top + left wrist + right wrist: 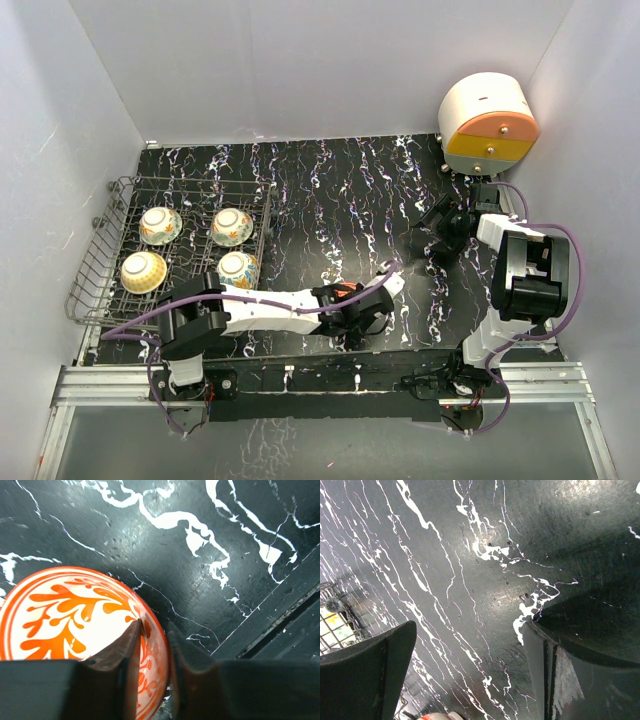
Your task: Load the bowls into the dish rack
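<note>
At six o'clock the left claw [152,628] is pinching the rim of the red bowl [75,615] on the table [225,540]; it looks like the last one to load. At three o'clock the right claw [470,630] is hanging wide and empty, and at ten o'clock four bowls [160,225] are sitting in the rack [98,250].

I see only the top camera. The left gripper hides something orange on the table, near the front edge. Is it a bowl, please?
Observer: Yes. The left wrist view shows a red-orange bowl, its painted inside facing the camera.
Operator: Do the jaws have it?
Observer: The left gripper is closed on the rim, one jaw inside the bowl and one outside.
Operator: And the right gripper, is it holding anything?
Observer: No. The right wrist view shows the right gripper with its jaws wide apart above the table, nothing between them.
</note>
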Robot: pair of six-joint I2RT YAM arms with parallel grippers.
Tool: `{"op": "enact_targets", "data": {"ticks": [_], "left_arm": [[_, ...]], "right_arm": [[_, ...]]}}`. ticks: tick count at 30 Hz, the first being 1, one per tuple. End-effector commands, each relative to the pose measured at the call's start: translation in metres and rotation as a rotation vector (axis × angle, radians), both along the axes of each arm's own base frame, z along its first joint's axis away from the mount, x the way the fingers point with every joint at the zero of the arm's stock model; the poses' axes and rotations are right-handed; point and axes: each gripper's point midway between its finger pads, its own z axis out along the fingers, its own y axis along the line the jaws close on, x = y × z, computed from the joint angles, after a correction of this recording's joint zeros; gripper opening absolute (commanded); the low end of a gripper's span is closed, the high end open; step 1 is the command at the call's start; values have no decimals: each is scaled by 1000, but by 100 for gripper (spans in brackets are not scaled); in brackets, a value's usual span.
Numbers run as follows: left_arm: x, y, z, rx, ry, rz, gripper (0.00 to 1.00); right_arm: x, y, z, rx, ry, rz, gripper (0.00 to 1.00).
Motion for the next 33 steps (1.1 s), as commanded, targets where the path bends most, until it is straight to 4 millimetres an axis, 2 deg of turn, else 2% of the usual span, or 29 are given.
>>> {"op": "enact_targets", "data": {"ticks": [1,4,7,10,13,15,20,22,23,28,33], "left_arm": [[-6,31,-26,102,49,30,0],[3,25,1,77,-2,27,0],[23,17,46,-8,-41,71,0],[52,22,98,-161,-48,174,0],[88,46,149,-328,-60,288,0],[106,67,174,-408,-68,354,0],[131,129,232,-601,-109,490,0],[136,155,243,-680,-115,559,0],[139,169,242,-712,-111,601,0],[149,232,223,-867,-88,802,0],[161,285,207,-1018,-75,959,0]], "right_arm": [[1,-9,3,-28,-14,-9,91],[0,-10,3,-27,-13,-11,91],[1,-11,3,-24,-11,-13,91],[3,-11,4,-23,-14,-15,91],[5,-11,5,-20,-15,-14,91],[7,-11,6,-19,-18,-17,91],[9,-10,10,-13,-28,-15,91],[8,-9,9,-8,-26,-16,91],[7,-9,9,-4,-27,-17,91],[6,-4,7,27,-29,-13,91],[7,0,8,48,-34,-4,91]]}}
